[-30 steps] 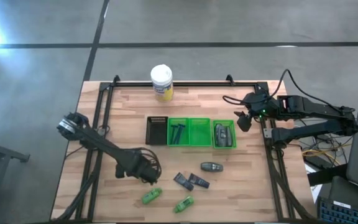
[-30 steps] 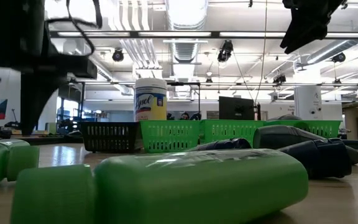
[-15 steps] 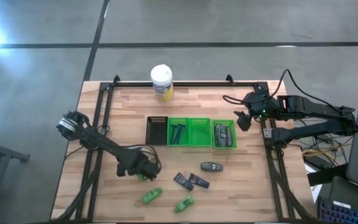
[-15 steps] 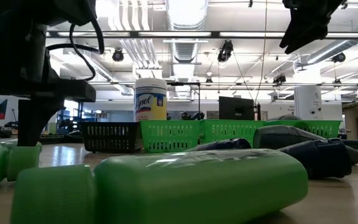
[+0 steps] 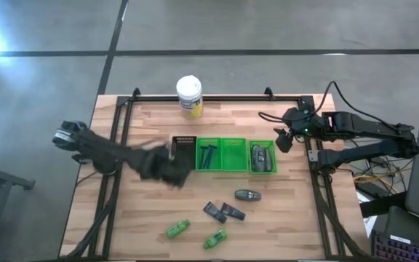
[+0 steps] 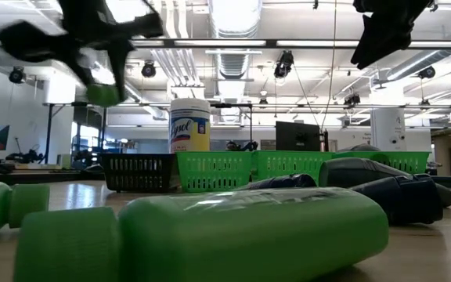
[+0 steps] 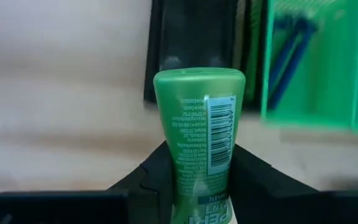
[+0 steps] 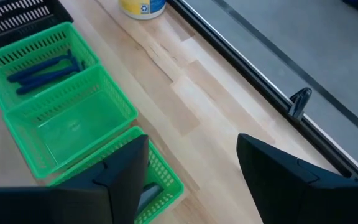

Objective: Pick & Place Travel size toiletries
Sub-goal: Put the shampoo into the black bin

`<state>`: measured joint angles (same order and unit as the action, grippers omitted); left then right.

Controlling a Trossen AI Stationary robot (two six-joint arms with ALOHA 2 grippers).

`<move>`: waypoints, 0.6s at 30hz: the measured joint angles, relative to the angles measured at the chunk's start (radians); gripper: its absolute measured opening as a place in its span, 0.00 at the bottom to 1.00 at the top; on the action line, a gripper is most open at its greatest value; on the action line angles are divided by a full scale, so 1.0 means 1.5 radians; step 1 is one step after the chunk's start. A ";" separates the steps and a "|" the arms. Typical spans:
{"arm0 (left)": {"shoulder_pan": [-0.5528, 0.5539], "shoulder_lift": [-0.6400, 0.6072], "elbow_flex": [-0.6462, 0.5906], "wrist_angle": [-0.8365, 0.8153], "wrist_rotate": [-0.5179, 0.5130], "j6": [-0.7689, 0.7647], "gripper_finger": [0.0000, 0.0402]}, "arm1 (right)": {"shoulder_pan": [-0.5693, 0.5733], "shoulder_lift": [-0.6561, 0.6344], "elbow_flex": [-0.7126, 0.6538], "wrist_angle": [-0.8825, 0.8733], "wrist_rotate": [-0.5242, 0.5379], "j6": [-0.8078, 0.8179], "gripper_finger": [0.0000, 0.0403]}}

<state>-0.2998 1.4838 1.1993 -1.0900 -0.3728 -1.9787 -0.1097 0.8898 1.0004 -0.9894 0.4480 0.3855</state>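
I'm mid-carry w/ the left gripper: its fingers pinch a green bottle from both sides, lifted clear of the table and sitting just off the black bin, at about 7 o'clock from it in the high view. In the left wrist view the bottle's long axis runs straight out from the jaws, flat base end pointing away toward the bins, barcode side facing the cam.

Judgement: transport step, pick done, drop not yet made. Next move calls for swinging just a short way, over the black bin right beside it. The razor bin holds blue razors, the grey-tube bin is taken, the middle green bin looks empty, but I'd guess the black one. Need to tip or lower so the bottle goes in lengthwise before spreading the fingers.

Right gripper waits at the table's 3 o'clock edge, just past the last bin, fingers spread, holding nothing.

Left on the table near 6 o'clock: two green bottles, dark packets, a grey tube. Yellow jar at 12 o'clock, untouched.
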 joint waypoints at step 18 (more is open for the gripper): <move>0.322 0.074 0.015 0.081 0.152 0.515 0.48 | 0.000 0.014 0.000 -0.004 -0.002 0.027 0.66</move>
<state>0.1834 1.5953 1.2221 -0.9679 -0.1448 -1.2063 -0.1097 0.9109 1.0004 -0.9947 0.4458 0.4261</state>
